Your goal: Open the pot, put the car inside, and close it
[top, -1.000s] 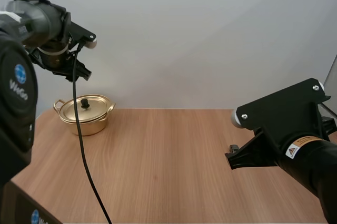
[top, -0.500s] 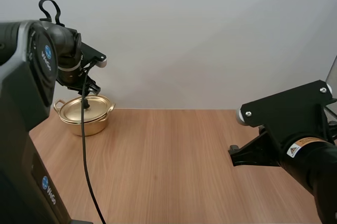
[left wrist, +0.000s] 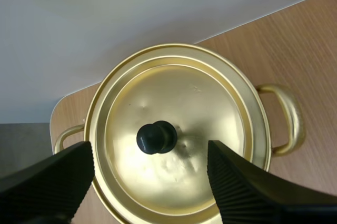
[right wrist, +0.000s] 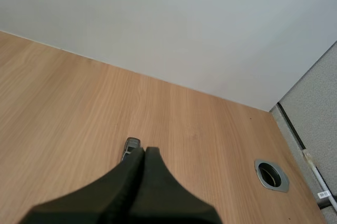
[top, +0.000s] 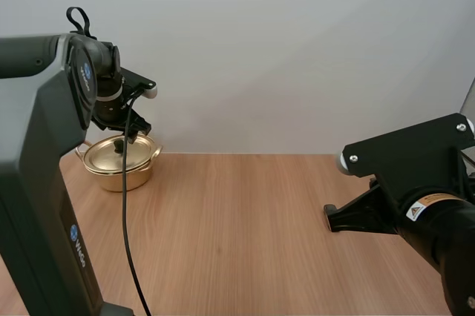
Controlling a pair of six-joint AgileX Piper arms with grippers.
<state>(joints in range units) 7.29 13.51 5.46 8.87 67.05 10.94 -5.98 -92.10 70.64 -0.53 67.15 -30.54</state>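
Gold-coloured pot, far left of table, lid on: likely light, thin, slippery; best gripped by black knob. Left gripper over it, spread wide, empty. Right gripper pressed together, empty, tip pointing towards small grey car.

Left arm comes up dark grey and blocky, round blue badges, white lettering, ribbed black jaws, and the right arm is matte black, silver screws on its flat plate, yellow warning sticker.
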